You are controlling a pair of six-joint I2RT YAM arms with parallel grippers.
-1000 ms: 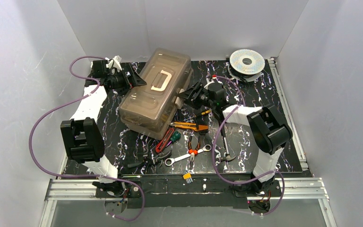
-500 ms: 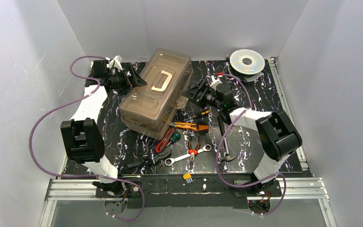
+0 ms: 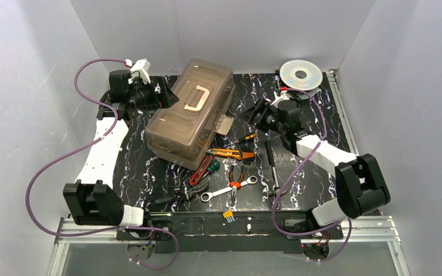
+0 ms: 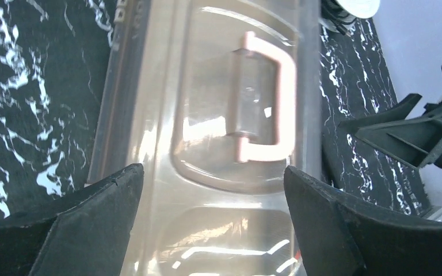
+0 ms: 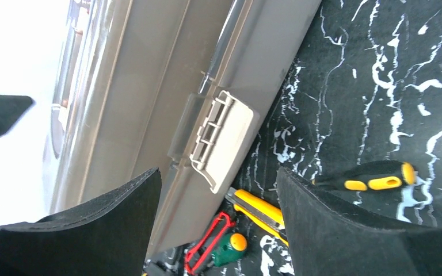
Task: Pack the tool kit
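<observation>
The tan toolbox (image 3: 190, 112) lies slantwise on the black mat with its smoky lid down and beige handle (image 4: 265, 109) on top. My left gripper (image 3: 162, 99) hovers open at its left side, fingers (image 4: 92, 221) spread over the lid, holding nothing. Off the box's right side my right gripper (image 3: 252, 112) is open and empty. In the right wrist view the beige latch (image 5: 221, 138) sticks out from the box wall. A yellow knife (image 3: 230, 153), pliers (image 3: 239, 177), a wrench (image 3: 227, 190) and a hammer (image 3: 273, 169) lie loose in front.
A silver wire spool (image 3: 301, 73) sits at the back right corner. A black-and-yellow screwdriver (image 5: 374, 175), red-handled tool (image 3: 198, 172) and black pliers (image 3: 178, 195) also lie on the mat (image 3: 322, 126). White walls close in on three sides.
The right gripper has drawn back to the right, away from the latch, and opened wider. The left arm has shifted and its gripper has risen higher over the box.
</observation>
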